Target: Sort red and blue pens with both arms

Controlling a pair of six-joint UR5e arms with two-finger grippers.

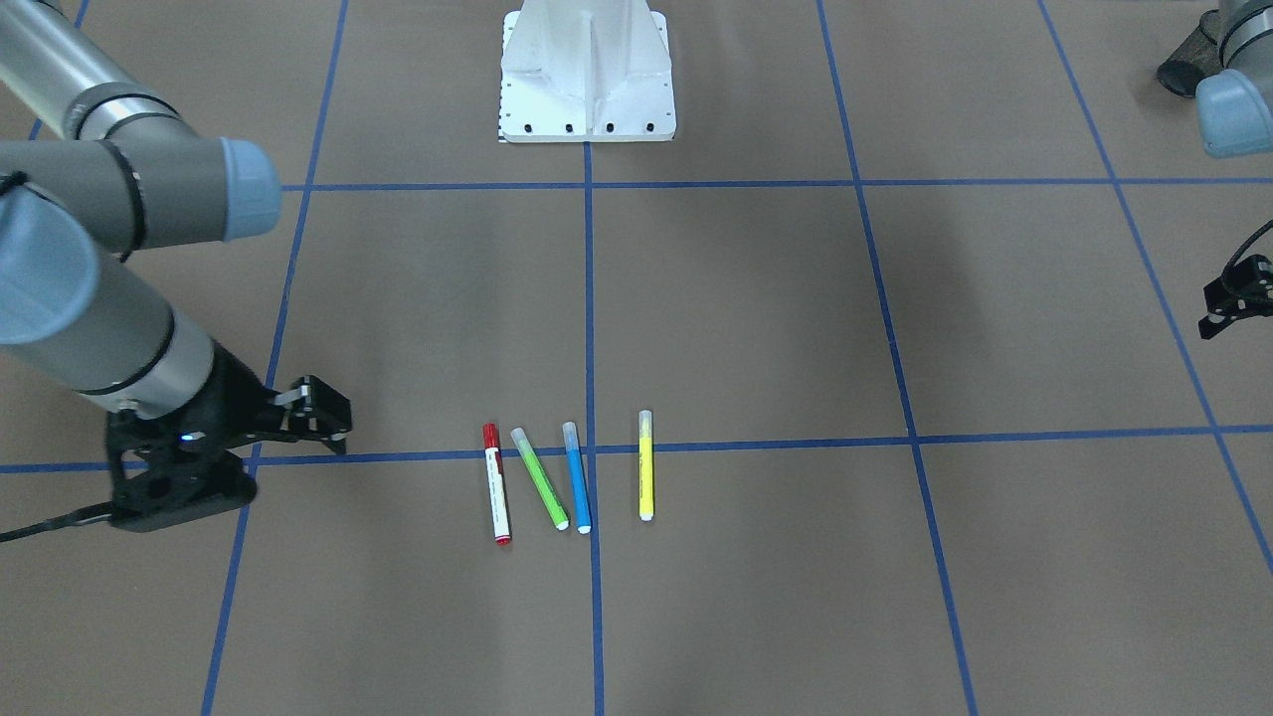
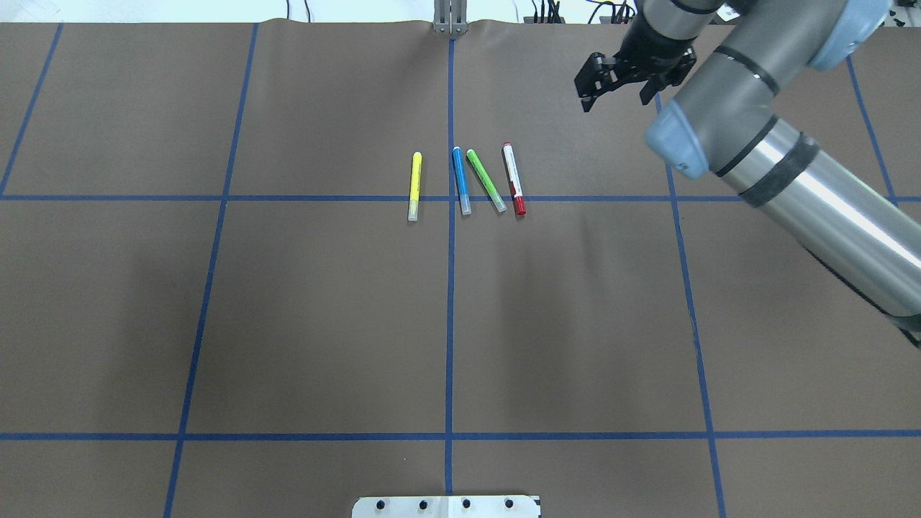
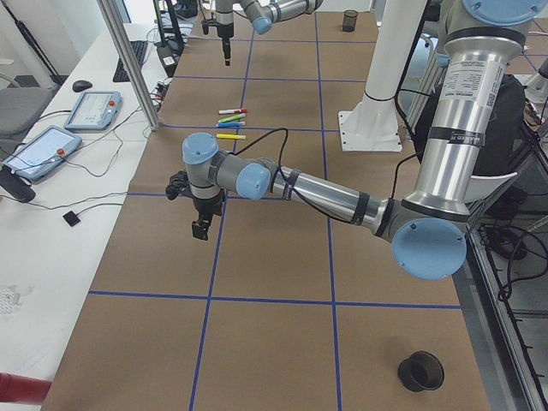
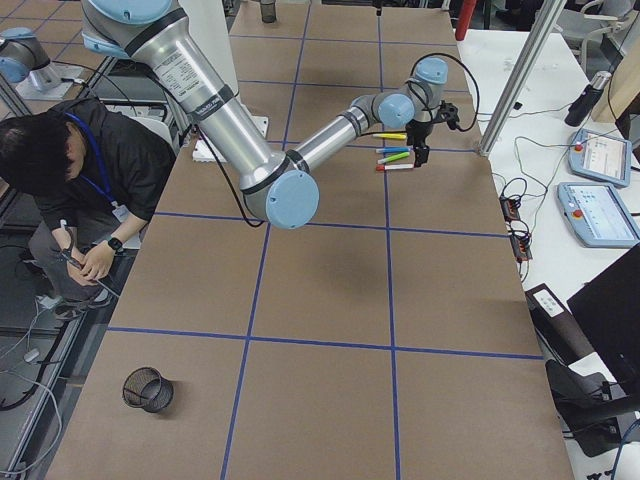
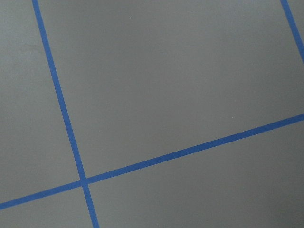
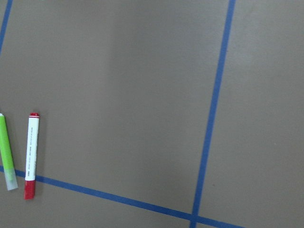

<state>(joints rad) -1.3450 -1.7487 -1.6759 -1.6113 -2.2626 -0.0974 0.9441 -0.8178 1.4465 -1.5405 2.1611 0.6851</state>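
The red pen [image 1: 496,484] [image 2: 513,179] [image 6: 31,155], white-barrelled with a red cap, lies at one end of a row of pens. The blue pen [image 1: 577,478] [image 2: 461,180] lies two places along, on the centre tape line. My right gripper [image 2: 619,80] [image 1: 320,412] hovers open and holds nothing, beyond the red pen's side of the row. My left gripper [image 1: 1236,298] shows at the far side of the table; it is open. Its wrist view holds only brown paper and tape.
A green highlighter [image 2: 486,180] lies between the two pens, and a yellow highlighter [image 2: 415,185] lies past the blue one. The white robot base [image 1: 587,80] stands at the table's back. A black mesh cup [image 4: 147,388] and a black cup [image 3: 420,370] stand at opposite ends. A person [image 4: 80,190] crouches beside the table.
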